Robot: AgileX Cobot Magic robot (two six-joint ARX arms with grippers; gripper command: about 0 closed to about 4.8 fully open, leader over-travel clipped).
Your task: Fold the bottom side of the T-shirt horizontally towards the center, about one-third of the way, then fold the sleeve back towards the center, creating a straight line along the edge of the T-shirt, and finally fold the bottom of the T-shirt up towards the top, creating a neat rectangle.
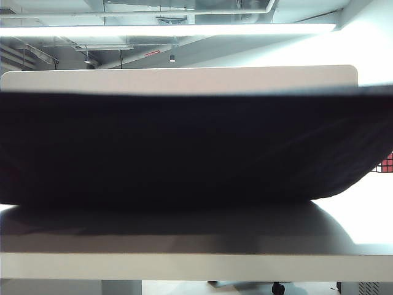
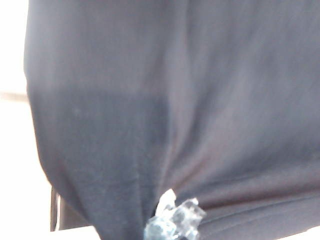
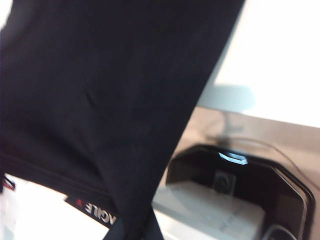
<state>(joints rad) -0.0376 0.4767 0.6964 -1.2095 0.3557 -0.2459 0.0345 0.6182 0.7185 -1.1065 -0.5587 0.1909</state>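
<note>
The black T-shirt (image 1: 184,147) hangs stretched across the whole exterior view, lifted off the white table (image 1: 184,246), and its lower edge sags just above the tabletop. Neither gripper shows in that view; they are out of frame. In the left wrist view, the T-shirt (image 2: 175,100) gathers into creases that run into my left gripper (image 2: 172,225), which is shut on the fabric, with a taped fingertip showing. In the right wrist view, the T-shirt (image 3: 100,90) narrows to a pinch at my right gripper (image 3: 134,234), also shut on it. I cannot tell which edge is the bottom of the T-shirt.
A red-and-white Rubik's cube (image 1: 387,163) peeks out at the right edge behind the cloth. A white panel (image 1: 184,78) stands beyond the shirt. A black housing with a small camera (image 3: 225,182) sits beside the table in the right wrist view.
</note>
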